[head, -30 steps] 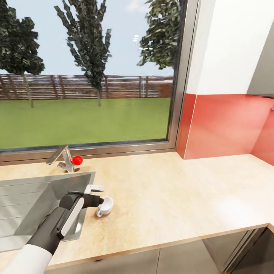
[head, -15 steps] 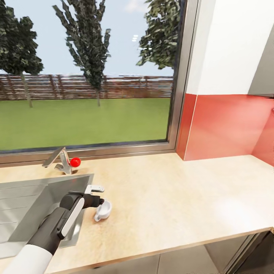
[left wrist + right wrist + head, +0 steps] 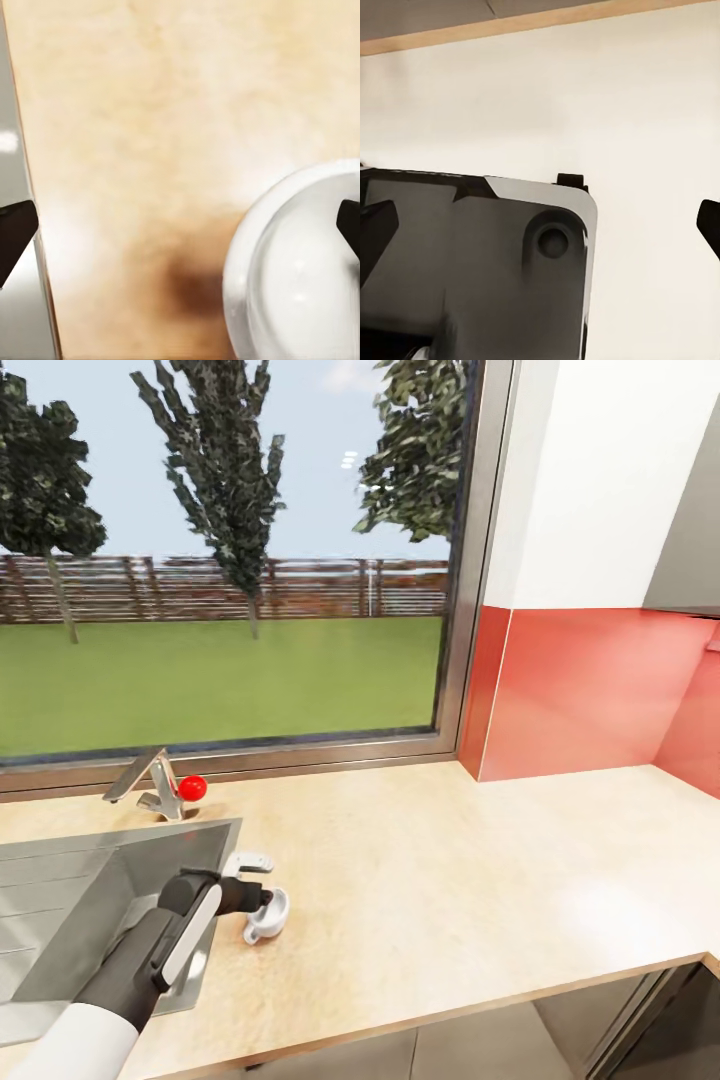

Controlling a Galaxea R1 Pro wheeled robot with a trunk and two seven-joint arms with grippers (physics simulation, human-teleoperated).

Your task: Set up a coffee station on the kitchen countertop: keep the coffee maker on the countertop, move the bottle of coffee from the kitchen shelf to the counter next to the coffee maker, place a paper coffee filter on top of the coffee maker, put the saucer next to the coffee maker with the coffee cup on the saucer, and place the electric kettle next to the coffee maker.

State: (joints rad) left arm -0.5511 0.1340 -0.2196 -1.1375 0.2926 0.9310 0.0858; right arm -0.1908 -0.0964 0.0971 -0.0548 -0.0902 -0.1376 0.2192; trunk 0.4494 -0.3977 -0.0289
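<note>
Now at the beige table (image 3: 480, 880) under the window (image 3: 230, 560). Steel sink (image 3: 90, 900) let into the table at head-view left, faucet (image 3: 150, 785) with red knob (image 3: 192, 788) behind it against the sill. Red backsplash (image 3: 590, 690) closing off the far right corner; table front edge running diagonally down to the left. Wide bare stretch of table between sink and backsplash.

Left hand (image 3: 252, 880) just past the sink's right rim, reaching forward over the table, fingers spread apart. Coffee cup (image 3: 268, 917), white, tipped off upright, on the table just right of the sink. One dark finger (image 3: 250, 892) touching the cup's rim, pale finger (image 3: 248, 858) clear of it on the far side. Left wrist view: cup (image 3: 300, 270) toward one fingertip, bare table filling the gap.

Right hand (image 3: 540, 225): fingertips wide apart in right wrist view, dark panel (image 3: 472, 262) and pale surface beyond.
</note>
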